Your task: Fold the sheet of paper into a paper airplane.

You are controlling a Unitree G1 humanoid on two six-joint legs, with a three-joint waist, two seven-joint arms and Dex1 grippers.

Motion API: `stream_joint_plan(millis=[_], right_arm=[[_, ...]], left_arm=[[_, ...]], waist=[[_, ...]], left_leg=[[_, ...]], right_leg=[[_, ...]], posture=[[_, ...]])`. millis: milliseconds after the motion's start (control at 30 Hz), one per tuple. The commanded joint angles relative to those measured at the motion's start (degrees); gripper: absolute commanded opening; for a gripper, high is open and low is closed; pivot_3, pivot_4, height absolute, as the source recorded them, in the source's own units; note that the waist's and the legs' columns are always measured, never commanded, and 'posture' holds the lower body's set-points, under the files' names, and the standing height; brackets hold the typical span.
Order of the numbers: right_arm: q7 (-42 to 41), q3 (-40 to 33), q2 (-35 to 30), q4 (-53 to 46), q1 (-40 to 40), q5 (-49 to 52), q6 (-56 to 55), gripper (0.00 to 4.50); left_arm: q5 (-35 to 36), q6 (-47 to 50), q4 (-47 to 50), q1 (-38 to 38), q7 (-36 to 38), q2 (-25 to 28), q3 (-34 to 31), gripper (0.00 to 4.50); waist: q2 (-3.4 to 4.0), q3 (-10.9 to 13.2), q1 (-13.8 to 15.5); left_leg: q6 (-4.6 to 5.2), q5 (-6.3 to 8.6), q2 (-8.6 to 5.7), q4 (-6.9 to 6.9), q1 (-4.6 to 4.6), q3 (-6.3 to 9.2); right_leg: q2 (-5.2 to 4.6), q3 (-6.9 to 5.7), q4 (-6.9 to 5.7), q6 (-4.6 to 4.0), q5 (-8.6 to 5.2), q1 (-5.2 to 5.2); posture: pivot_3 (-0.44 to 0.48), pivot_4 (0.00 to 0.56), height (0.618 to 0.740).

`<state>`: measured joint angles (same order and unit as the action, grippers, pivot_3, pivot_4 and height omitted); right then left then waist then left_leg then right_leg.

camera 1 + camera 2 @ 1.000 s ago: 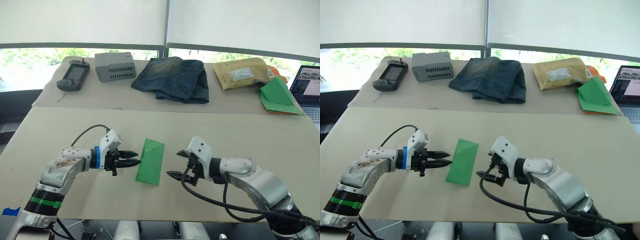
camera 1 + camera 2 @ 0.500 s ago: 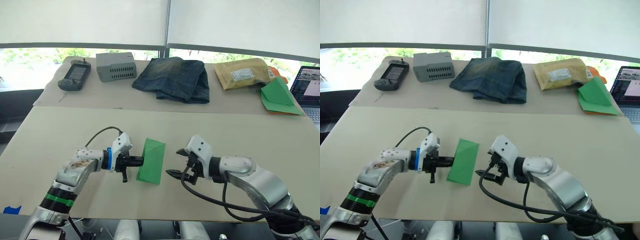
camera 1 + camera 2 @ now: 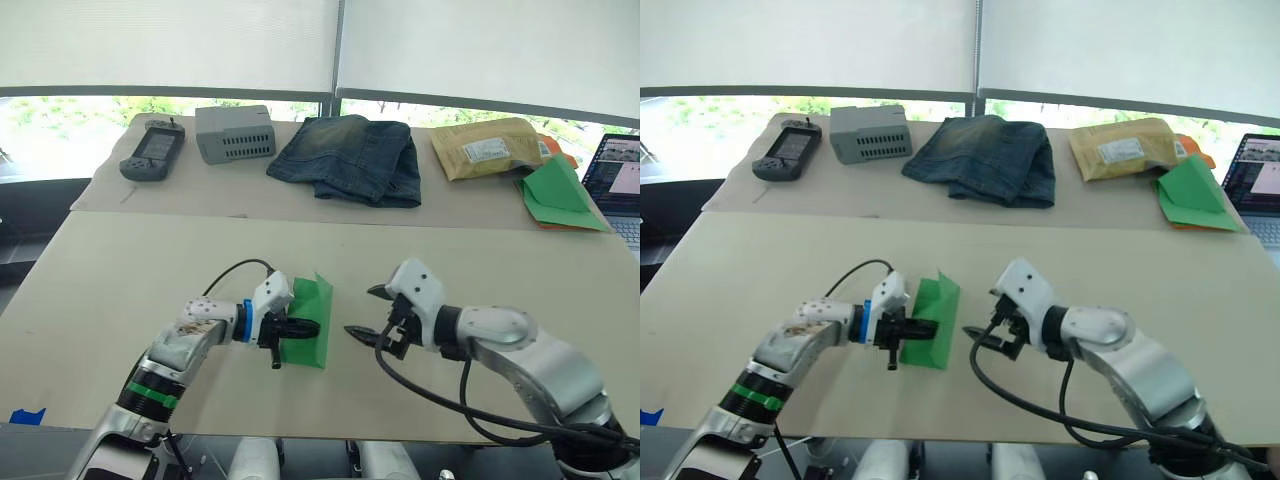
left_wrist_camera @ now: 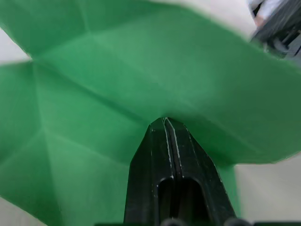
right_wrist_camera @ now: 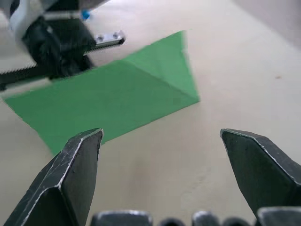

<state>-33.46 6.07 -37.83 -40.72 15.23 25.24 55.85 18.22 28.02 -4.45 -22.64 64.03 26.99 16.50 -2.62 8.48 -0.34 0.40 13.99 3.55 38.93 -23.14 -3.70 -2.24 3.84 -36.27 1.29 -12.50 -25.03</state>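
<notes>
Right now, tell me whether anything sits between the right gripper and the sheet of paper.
Nothing visible does. The right gripper hangs open beside the sheet of paper, with bare table between them. The left gripper is shut, its tips on the sheet from the opposite side.

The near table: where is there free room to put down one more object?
The near table is bare left of the left gripper and right of the right gripper. Its middle is crowded around the sheet of paper. The far table is crowded: jeans, grey box, envelope.
</notes>
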Motion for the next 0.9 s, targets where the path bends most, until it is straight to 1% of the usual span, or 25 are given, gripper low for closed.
stream_joint_plan(millis=[33, 167, 267, 333, 400, 467, 567, 633, 667, 733, 767, 800, 900], right_arm=[[-0.34, -6.85, -0.59, -3.92, -1.02, 3.58, 0.53, 4.43], [-1.73, -12.90, -3.34, -5.36, -3.11, 6.13, 0.72, 4.43], [-1.46, -15.30, -2.99, -7.17, -1.82, 9.67, 1.09, 4.43], [-1.33, -13.77, -2.72, -8.89, -0.29, 11.45, 1.17, 4.43], [-0.82, -8.36, -3.66, -10.35, 1.40, 10.62, 1.85, 4.43], [0.20, -2.44, -4.57, -10.57, 2.99, 7.68, 1.70, 4.43], [1.38, 3.78, -4.22, -9.83, 5.21, 5.44, 1.13, 3.62], [1.43, 7.44, -4.16, -8.44, 7.49, 3.28, 0.06, 2.85], [1.58, 9.01, -3.75, -7.75, 8.66, 2.49, -0.07, 2.61], [1.51, 11.89, -3.20, -6.71, 10.66, 1.07, 0.00, 1.91], [1.49, 13.19, -2.85, -6.18, 11.51, 0.35, 0.15, 1.47], [1.47, 14.41, -2.48, -5.50, 12.27, -0.35, 0.28, 1.21], [1.50, 18.69, -2.42, -3.07, 14.13, -3.26, 1.36, 0.15]], left_arm=[[-0.82, -1.25, -1.96, -1.06, -0.36, -2.65, 1.48, 0.03], [-0.99, -1.40, -2.58, -1.30, 1.28, -3.70, 2.35, 0.03], [-1.54, -1.87, -3.36, -1.15, 1.82, -3.78, 2.92, 0.03], [-1.91, -2.15, -3.79, -1.09, 1.96, -3.90, 3.12, 0.03], [-2.34, -2.33, -4.11, -1.18, 2.25, -4.09, 3.51, 0.03], [-2.68, -2.44, -4.53, -1.39, 2.16, -4.56, 3.64, 0.03], [-3.13, -2.58, -4.94, -1.57, 2.25, -5.02, 3.58, 0.00], [-3.44, -2.72, -5.13, -1.64, 2.38, -5.10, 3.74, 0.00], [-3.54, -2.78, -5.19, -1.66, 2.48, -5.11, 3.85, 0.00], [-3.68, -2.85, -5.24, -1.63, 2.66, -5.11, 3.99, 0.00], [-3.70, -2.83, -5.23, -1.58, 2.69, -5.13, 4.00, 0.00], [-3.72, -2.76, -5.23, -1.58, 2.69, -5.21, 4.02, 0.00], [-3.71, -2.62, -5.11, -1.53, 2.62, -5.44, 4.04, 0.00]], waist=[[0.01, -0.01, 0.31], [0.02, -0.01, 0.61], [0.03, -0.02, 0.51], [0.05, -0.03, 0.45], [0.07, -0.04, 0.38], [0.08, -0.05, 0.44], [0.08, -0.05, 0.54], [0.09, -0.05, 0.57], [0.09, -0.05, 0.49], [0.09, -0.05, 0.51], [0.09, -0.05, 0.54], [0.09, -0.05, 0.53], [0.10, -0.06, 0.59]], left_leg=[[0.02, -0.01, -0.03, 0.00, -0.01, 0.02], [0.04, -0.02, -0.15, 0.02, -0.05, 0.10], [0.04, -0.02, -0.21, 0.02, -0.04, 0.09], [0.05, -0.03, -0.21, 0.01, -0.02, 0.12], [0.06, -0.03, -0.21, 0.01, -0.01, 0.15], [0.07, -0.04, -0.21, 0.02, 0.02, 0.16], [0.07, -0.04, -0.30, 0.02, -0.01, 0.20], [0.10, -0.05, -0.47, 0.02, -0.02, 0.21], [0.10, -0.06, -0.49, 0.04, -0.03, 0.22], [0.11, -0.06, -0.54, 0.06, -0.03, 0.23], [0.12, -0.07, -0.55, 0.06, -0.02, 0.27], [0.12, -0.07, -0.55, 0.05, -0.03, 0.29], [0.12, -0.07, -0.56, 0.04, -0.04, 0.35]], right_leg=[[0.00, 0.02, 0.00, 0.01, 0.00, 0.01], [-0.04, 0.10, 0.08, 0.04, 0.02, 0.07], [-0.10, 0.14, 0.08, 0.08, 0.04, 0.08], [-0.10, 0.13, 0.06, 0.09, 0.04, 0.09], [-0.09, 0.11, 0.05, 0.15, 0.00, 0.11], [-0.10, 0.10, 0.07, 0.16, -0.01, 0.15], [-0.17, 0.11, 0.11, 0.14, 0.00, 0.19], [-0.33, 0.14, 0.11, 0.14, 0.01, 0.19], [-0.34, 0.15, 0.13, 0.14, 0.01, 0.20], [-0.36, 0.19, 0.15, 0.18, 0.03, 0.24], [-0.36, 0.18, 0.15, 0.18, 0.03, 0.26], [-0.36, 0.18, 0.16, 0.19, 0.03, 0.27], [-0.35, 0.15, 0.15, 0.19, 0.03, 0.27]], posture=[[0.000, 0.150, 0.734], [0.000, 0.150, 0.734], [0.000, 0.150, 0.734], [0.000, 0.150, 0.734], [0.000, 0.150, 0.734], [0.000, 0.150, 0.734], [0.000, 0.150, 0.734], [0.000, 0.150, 0.734], [0.000, 0.150, 0.734], [0.000, 0.150, 0.734], [0.000, 0.150, 0.734], [0.000, 0.150, 0.734], [0.000, 0.150, 0.734]])
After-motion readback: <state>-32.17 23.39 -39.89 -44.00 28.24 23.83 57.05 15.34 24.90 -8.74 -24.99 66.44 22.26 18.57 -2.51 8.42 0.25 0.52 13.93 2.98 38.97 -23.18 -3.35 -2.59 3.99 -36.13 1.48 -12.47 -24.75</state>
